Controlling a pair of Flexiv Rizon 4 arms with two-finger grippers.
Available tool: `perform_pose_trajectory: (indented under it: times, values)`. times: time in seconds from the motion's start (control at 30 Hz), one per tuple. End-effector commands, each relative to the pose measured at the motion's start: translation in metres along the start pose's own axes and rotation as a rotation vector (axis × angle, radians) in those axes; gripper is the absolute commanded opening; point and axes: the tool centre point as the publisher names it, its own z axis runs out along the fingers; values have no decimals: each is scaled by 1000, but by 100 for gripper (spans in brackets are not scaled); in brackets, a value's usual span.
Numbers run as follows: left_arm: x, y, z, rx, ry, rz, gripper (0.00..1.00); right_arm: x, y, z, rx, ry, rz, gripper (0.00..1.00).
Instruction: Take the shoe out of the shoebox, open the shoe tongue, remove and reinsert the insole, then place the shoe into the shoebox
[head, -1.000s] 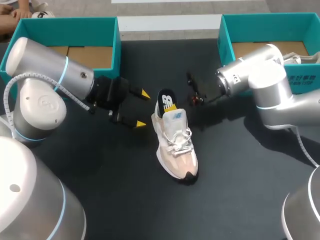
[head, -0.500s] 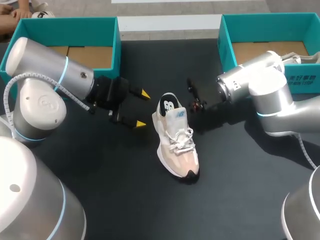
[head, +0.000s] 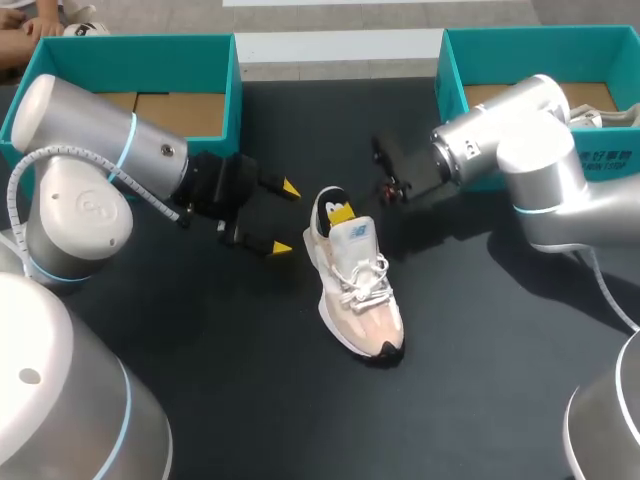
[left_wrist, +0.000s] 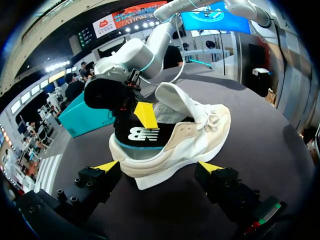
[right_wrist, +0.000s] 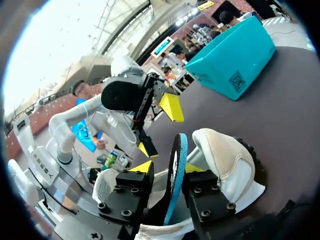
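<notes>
shoe mid-table, crowded at the heel, open at the toe
the left gripper (head: 286, 217) stands spread just beside the shoe (head: 358, 295) heel; the right gripper (right_wrist: 167, 168), pinched on the insole (right_wrist: 178, 142), fills the shoe's mouth. bare table (head: 250, 380) surrounds the toe and laces. the left shoebox (head: 236, 90) and right shoebox (head: 448, 85) wall the far corners.

The table (head: 250, 400) is big, flat and black. Its dark top runs from near to far and from left to right.

Silver left arm (head: 95, 135), black left claw (head: 286, 217) (yellow-tipped)
</notes>
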Motion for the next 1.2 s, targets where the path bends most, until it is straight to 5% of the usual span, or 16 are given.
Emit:
perform_pose_trajectory:
  times: [0.03,0.1,0.53,0.63,0.8,1.2]
  values:
    - [0,0,1,-4,1,0,100,-3,3,-1,12,-4,1,17]
    - [0,0,1,-4,1,0,100,-3,2,-2,19,-5,12,0]
    - [0,0,1,-4,1,0,100,2,-27,12,-4,11,87,0]
    - [0,0,1,-4,1,0,100,5,-23,9,-9,-4,71,21]
    - [0,0,1,-4,1,0,100,11,-12,5,3,-21,44,33]
    - [0,0,1,-4,1,0,100,15,4,-3,9,-54,-9,44]
